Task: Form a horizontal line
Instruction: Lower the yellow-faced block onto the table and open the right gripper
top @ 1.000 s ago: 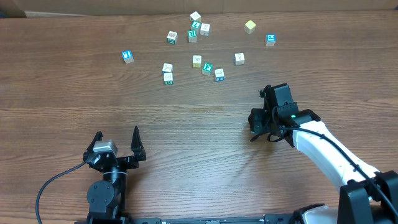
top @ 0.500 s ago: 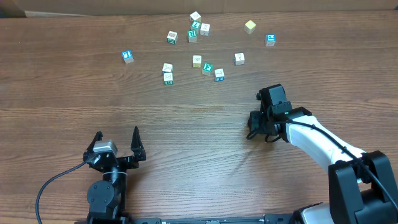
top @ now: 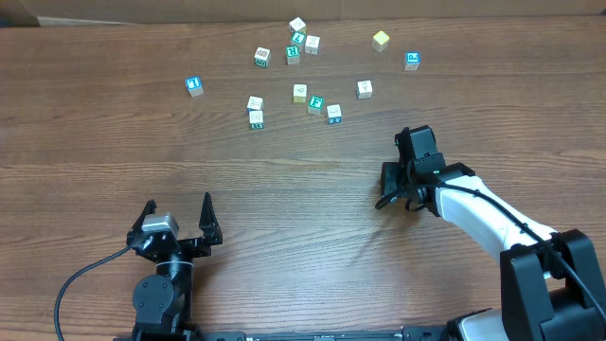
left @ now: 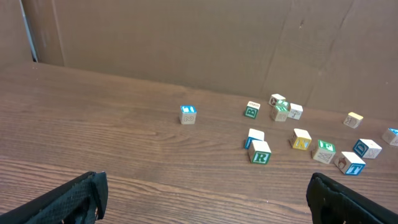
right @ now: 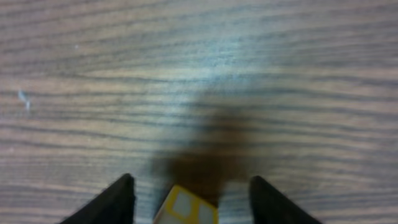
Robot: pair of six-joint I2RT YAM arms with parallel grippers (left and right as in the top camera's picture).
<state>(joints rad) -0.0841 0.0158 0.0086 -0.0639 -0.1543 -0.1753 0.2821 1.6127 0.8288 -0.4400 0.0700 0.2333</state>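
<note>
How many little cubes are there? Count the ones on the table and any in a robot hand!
Cubes lying on the table: 15
Cubes in the right hand: 0
Cubes in the left hand: 0
Total: 15 cubes

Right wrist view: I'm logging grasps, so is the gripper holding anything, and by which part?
A yellowish cube sits between the fingers of the right gripper, but gaps show on both sides, so a hold cannot be confirmed.
</note>
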